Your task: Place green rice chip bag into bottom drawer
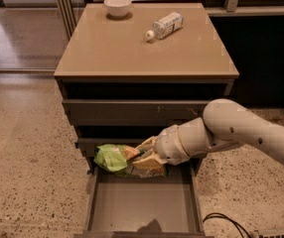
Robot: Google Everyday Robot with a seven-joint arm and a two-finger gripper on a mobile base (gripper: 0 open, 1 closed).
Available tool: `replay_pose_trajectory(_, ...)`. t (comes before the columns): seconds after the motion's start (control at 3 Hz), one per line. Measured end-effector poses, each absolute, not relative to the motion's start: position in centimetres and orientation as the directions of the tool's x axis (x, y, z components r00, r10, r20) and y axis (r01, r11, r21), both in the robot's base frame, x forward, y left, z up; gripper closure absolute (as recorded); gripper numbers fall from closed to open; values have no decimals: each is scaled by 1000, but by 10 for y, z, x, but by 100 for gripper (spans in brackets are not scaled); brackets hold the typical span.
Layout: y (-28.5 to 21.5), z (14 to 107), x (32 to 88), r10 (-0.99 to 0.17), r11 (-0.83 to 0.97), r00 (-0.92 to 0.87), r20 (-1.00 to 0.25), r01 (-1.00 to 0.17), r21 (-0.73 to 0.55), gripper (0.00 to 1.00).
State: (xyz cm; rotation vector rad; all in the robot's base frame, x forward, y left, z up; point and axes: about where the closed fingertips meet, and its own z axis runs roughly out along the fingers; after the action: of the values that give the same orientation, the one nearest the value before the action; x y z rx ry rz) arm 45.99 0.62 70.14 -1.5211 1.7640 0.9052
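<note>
Speckled stone floor [28,172] surrounds a tan-topped cabinet [142,53] with three drawers, seen from above and in front. The gripper [147,153] hangs low before the cabinet, level with the middle drawer [90,145] and over the rear part of the bottom drawer [142,209]. Its tan fingers [149,161] are clamped on the right end of the green rice chip bag [113,157], one finger on the bag's far side and one on its near side.

The bag juts out to the gripper's left, crumpled, with its green end farthest from the fingers and an orange patch beside them. It is in the air above the drawer's back edge, and whether its underside touches the floor of the drawer cannot be told.

Behind the gripper, the white arm [241,130] runs up and away to the right edge of the view. The bottom drawer is pulled out wide, showing a plain grey floor and low side walls.

Above, the top drawer [132,112] shows scratches on its front. On the cabinet top, a white bottle [165,26] lies on its side, and a small white bowl [117,5] stands near the back left corner. A dark cable [226,222] curls on the floor at lower right.
</note>
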Motion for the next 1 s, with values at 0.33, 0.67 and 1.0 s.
replay_pose_trajectory(0.33,2,663,457,-540,122,-169,-824,-985,122,100)
replay_pose_trajectory(0.67,2,663,457,-540,122,-169,-824,-985,122,100)
replay_pose_trajectory(1.0,0,636,455,-540,145,-212,-814,-977,158,100)
